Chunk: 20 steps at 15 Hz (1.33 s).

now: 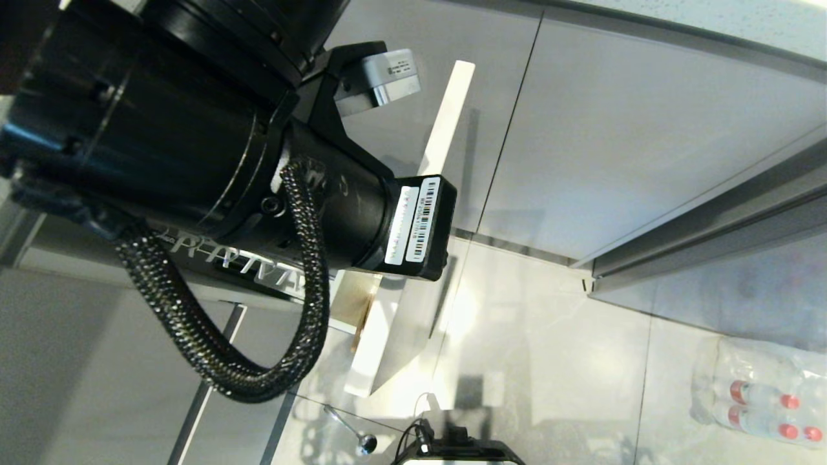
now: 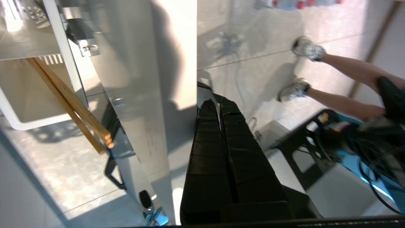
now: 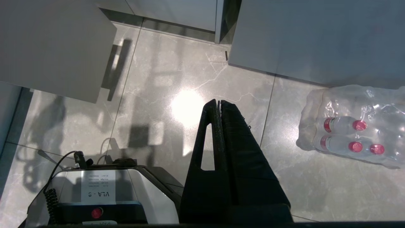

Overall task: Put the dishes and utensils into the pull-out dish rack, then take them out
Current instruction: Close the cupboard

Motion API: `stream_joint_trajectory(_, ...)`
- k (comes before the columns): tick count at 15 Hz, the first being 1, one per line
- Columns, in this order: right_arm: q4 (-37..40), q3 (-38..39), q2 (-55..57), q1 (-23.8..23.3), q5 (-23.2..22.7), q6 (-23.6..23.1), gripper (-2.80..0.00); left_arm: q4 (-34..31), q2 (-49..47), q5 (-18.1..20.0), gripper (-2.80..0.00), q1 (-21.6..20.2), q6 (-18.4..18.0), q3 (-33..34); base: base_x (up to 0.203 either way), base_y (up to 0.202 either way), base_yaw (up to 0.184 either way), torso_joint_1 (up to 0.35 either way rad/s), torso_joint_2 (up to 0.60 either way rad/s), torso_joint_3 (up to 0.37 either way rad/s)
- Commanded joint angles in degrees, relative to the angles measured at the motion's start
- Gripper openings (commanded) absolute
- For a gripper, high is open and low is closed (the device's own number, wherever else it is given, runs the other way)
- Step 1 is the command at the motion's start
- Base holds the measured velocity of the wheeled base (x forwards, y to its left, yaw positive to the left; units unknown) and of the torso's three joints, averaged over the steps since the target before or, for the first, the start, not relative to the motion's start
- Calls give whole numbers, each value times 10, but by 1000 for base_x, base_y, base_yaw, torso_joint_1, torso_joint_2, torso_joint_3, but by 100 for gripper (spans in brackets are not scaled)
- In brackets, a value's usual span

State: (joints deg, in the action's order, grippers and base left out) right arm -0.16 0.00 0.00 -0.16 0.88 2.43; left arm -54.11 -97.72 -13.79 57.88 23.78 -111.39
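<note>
Chopsticks [image 2: 71,103] are the interesting bit, but going by the head view first: most of it is blocked by the left arm [image 1: 194,148] up close, with the white cabinet-front panel [image 1: 426,219] of the pull-out dish rack seen edge-on behind it, and a spoon [image 1: 352,429] lying loose on the floor near the robot's base. No plate or bowl visible anywhere. Left wrist view: the left gripper [image 2: 218,104] has its fingers pressed together with nothing between them, hanging on the outer side of that panel. The two wooden sticks sit on the other side of it, well apart from the fingers, poking out of the white utensil caddy [image 2: 19,122] at a slant, free ends pointing out over the floor. A person's legs show in the background. Right wrist view: the right gripper [image 3: 218,104] also closed and empty, parked over the floor tiles, with a wrapped pack of water bottles [image 3: 351,139] off to one side. I'd guess the left arm is nearer the sticks.
</note>
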Motion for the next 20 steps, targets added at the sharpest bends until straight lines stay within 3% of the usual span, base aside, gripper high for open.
stream_joint_trajectory(1,0,0,1,0,0,0,-280,-4,-5,-15,-280,0,2,0,0,0,0,0,0,0)
stream_joint_trajectory(8,0,0,1,0,0,0,-280,-17,-3,-161,-280,0,3,1,0,0,0,0,0,0)
stream_joint_trajectory(12,0,0,1,0,0,0,-280,-21,-2,-212,-280,-1,11,2,0,0,0,0,0,0)
stream_joint_trajectory(17,0,0,1,0,0,0,-280,-21,-2,-319,-280,-20,12,11,0,0,0,0,0,0)
stream_joint_trajectory(20,0,0,1,0,0,0,-280,-21,-2,-347,-280,-32,20,12,0,0,0,0,0,0)
